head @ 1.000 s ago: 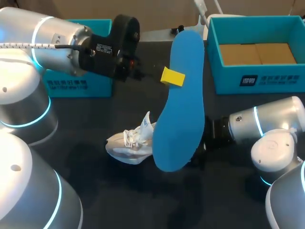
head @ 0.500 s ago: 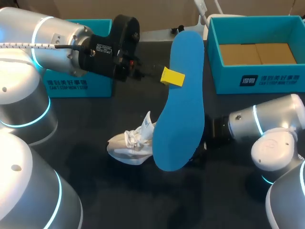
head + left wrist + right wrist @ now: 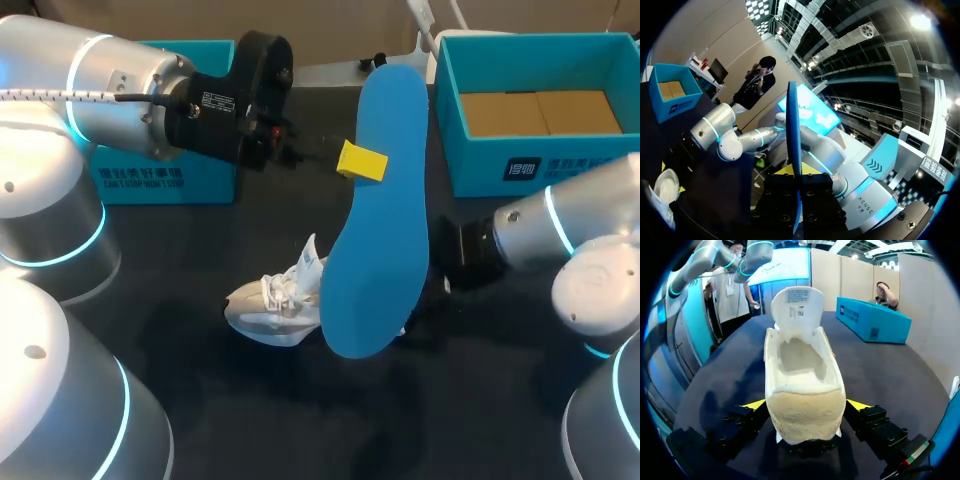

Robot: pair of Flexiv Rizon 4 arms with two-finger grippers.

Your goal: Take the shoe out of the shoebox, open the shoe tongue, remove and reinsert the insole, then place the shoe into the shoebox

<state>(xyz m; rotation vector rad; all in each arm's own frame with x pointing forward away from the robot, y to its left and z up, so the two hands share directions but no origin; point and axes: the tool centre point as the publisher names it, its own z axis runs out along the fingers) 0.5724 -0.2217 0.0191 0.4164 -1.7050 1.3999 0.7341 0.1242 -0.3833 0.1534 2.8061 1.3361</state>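
Note:
My left gripper (image 3: 361,161) is shut on a long blue insole (image 3: 381,210) and holds it in the air over the table's middle. In the left wrist view the insole (image 3: 793,125) stands edge-on between the closed fingers of the left gripper (image 3: 800,173). A white shoe (image 3: 272,300) lies on the dark table (image 3: 200,250), its tongue raised and part of it hidden behind the insole. My right gripper (image 3: 807,405) is open, one yellow tip on each side of the heel of the shoe (image 3: 802,365). In the head view the insole hides only the fingertips of the right gripper; its black body shows.
A teal shoebox (image 3: 540,165) lined with cardboard stands at the back right. A second teal box (image 3: 165,180) sits at the back left, partly behind my left arm. The table in front of the shoe is bare.
My right arm has lifted and shifted slightly back toward the right. The left arm and the insole have kept still. The shoe has hardly moved.

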